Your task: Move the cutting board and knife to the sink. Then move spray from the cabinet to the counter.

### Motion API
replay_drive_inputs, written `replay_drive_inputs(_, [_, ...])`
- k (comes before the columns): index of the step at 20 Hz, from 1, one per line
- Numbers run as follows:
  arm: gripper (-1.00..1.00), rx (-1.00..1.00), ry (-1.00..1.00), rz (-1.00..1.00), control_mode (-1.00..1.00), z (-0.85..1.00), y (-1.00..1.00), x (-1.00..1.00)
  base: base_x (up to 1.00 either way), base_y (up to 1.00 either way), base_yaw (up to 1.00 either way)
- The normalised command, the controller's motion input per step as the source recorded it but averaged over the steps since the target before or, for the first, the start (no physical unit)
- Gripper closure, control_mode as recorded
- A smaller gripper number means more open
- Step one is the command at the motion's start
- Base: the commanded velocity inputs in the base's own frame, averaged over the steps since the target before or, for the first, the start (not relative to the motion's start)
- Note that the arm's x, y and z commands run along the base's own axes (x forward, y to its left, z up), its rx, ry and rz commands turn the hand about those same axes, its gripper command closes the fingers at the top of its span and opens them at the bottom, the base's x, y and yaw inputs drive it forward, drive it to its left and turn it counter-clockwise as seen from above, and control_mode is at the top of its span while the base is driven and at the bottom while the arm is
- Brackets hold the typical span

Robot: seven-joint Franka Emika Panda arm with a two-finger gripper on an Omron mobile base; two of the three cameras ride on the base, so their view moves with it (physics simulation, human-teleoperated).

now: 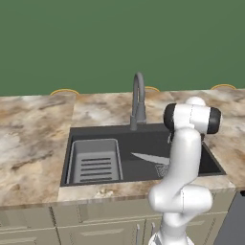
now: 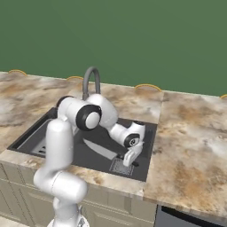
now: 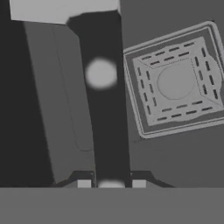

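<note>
Now one knife [image 3: 105,100] clamped in the pincer [image 3: 111,183], low inside one sink [image 1: 95,134], one faucet [image 1: 138,98], one basket insert [image 1: 94,160].

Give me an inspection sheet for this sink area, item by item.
Surface: beige-brown marbled stone counter, with the dark grey rectangular sink set in it.
Job's things: small dark-handled knife held in the gripper, low in the sink, beside the square drain.
Clutter: light grey ribbed basket insert in the sink; yellow-rimmed arcs at the counter's back edge, unidentifiable.
Grippers: gripper low in the sink, shut on the knife's handle.
Cables: nothing seen.
Surroundings: tall grey faucet, green wall, beige drawer fronts below.
</note>
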Motion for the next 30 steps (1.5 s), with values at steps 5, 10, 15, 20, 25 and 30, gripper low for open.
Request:
replay_drive_inputs(5, [1.0, 0.0, 0.05, 0.11, -1.0, -0.37, 0.0, 0.17, 0.0, 0.0, 0.0])
replay_drive_inputs(10, [1.0, 0.0, 0.06, 0.1, -1.0, -0.34, 0.02, 0.26, 0.0, 0.0, 0.0])
replay_drive_inputs(15, [1.0, 0.01, 0.07, 0.11, -1.0, -0.33, 0.01, 0.33, 0.0, 0.0, 0.0])
replay_drive_inputs(20, [-1.0, 0.0, 0.07, 0.08, -1.0, -0.46, 0.12, 0.29, 0.0, 0.0, 0.0])
replay_drive_inputs(25, [-1.0, 0.03, 0.01, 0.07, -1.0, -0.39, 0.08, 0.17, 0.0, 0.0, 0.0])
replay_drive_inputs(30, [-1.0, 0.09, -0.01, 0.07, -1.0, 0.09, -0.09, 0.0, 0.0, 0.0, 0.0])
